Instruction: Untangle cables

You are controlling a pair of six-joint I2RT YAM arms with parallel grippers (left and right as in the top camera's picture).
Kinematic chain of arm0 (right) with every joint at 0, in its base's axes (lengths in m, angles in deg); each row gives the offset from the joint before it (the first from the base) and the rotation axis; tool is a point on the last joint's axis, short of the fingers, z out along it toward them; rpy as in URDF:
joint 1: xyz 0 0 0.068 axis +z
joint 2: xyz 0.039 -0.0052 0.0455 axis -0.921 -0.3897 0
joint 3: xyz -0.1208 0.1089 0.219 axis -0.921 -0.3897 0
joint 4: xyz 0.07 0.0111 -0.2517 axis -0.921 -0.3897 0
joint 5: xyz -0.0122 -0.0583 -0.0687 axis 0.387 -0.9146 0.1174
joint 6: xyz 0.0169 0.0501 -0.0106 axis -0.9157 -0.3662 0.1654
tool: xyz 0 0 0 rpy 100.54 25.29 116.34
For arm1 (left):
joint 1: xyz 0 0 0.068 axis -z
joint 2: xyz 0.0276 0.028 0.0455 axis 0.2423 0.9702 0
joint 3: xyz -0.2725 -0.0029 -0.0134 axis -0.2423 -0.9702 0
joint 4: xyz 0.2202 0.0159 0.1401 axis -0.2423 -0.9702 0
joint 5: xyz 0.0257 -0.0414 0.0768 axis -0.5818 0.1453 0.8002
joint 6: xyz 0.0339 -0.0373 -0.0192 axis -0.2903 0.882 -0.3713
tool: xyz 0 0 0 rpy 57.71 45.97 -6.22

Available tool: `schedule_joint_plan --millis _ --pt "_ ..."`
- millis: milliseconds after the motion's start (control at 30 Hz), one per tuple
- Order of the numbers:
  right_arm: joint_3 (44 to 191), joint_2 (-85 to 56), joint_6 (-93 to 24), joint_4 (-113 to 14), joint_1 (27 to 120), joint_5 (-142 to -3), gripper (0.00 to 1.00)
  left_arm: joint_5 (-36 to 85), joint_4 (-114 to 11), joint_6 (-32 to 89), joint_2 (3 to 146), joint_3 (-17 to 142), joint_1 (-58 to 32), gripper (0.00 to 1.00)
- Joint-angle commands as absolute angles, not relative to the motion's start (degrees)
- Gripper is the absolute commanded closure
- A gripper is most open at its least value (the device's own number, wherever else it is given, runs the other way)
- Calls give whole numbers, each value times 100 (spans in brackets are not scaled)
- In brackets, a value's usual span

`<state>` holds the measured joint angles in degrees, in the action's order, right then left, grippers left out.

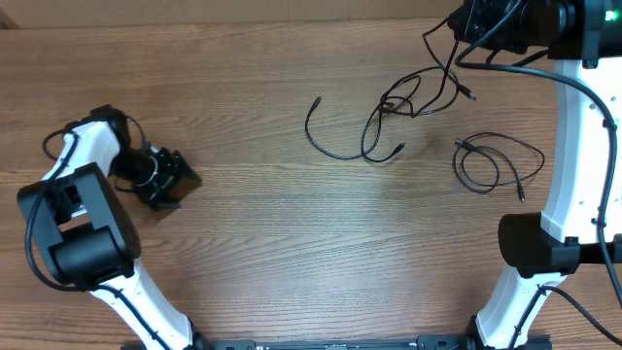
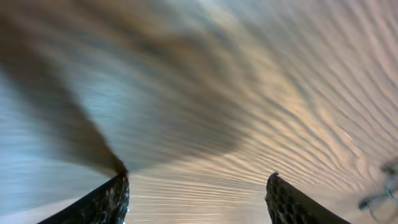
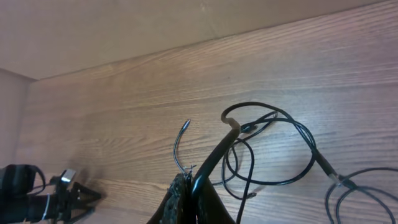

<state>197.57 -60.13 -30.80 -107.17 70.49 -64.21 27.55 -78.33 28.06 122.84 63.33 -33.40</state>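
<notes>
Wood-grain tabletop fills the overhead view. A wide stretch of bare wood runs across the middle and the near side, between the two arm bases. Its far edge runs along the top of that view, with a plain tan band beyond it.

All the cables lie in the far right quarter. The main tangle is a knot of thin black loops not far from the far edge. One long cord sweeps out of it to the left and ends in a small plug. A second, loosely wound coil lies apart from the tangle on its near right, just beside the white link of the right arm and not touching it.

The right gripper hangs over the far right corner, above the far side of the tangle. In its wrist view the fingers are pressed together on a black strand. The strand runs away from the fingers to a sharp bend. The rest of the tangle lies on the wood past that bend, and part of the coil shows at the lower right.

The left gripper sits low over the left side of the tabletop, well apart from every cable. Its jaws are spread wide with only wood between them. Its wrist view is smeared by blur, and a faint bit of cable shows at the right edge.
</notes>
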Motion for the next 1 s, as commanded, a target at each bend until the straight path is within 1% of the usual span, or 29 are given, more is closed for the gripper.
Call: schedule_joint_plan --millis 0,100,167,233,300,367,400,433,500,567,667,800,833,967 --pt "19790 -5915 -3054 -10774 7064 -6355 96 2468 -7519 2548 12828 6038 -2780 25" --pt "19790 -5915 -3052 -10872 7064 -6228 96 2464 -7451 2546 12828 6038 -2463 19" --pt "19790 -5915 -3050 -10922 7064 -6001 96 2462 -7394 2524 12828 6038 -2245 11" --pt "19790 -5915 -3052 -10962 7064 -5824 96 2361 -7320 2375 12828 6038 -2035 9" --pt "19790 -5915 -3050 -11012 7064 -5759 96 1990 -7245 2150 12828 6038 -1830 5" --pt "19790 -5915 -3052 -11086 7066 -5756 96 1279 -7230 1807 12828 6040 -1650 6" --pt "19790 -5915 -3052 -11137 7068 -5754 96 936 -7230 1630 12828 6040 -1585 8" --pt "19790 -5915 -3052 -11200 7079 -5706 96 335 -7228 1289 12828 6040 -1495 10" --pt "19790 -5915 -3050 -11268 7101 -5636 96 -323 -7208 830 12828 6040 -1408 10" --pt "19790 -5915 -3052 -11303 7147 -5630 96 -841 -7125 419 12828 6040 -1307 7" --pt "19790 -5915 -3050 -11301 7189 -5630 96 -812 -6977 446 12828 6040 -1185 6" --pt "19790 -5915 -3052 -11327 7193 -5630 96 -651 -6797 668 12828 6040 -986 9" --pt "19790 -5915 -3052 -11347 7193 -5630 96 -559 -6751 786 12828 6040 -927 11" --pt "19790 -5915 -3050 -11368 7193 -5636 96 -373 -6559 1086 12828 6040 -704 12"
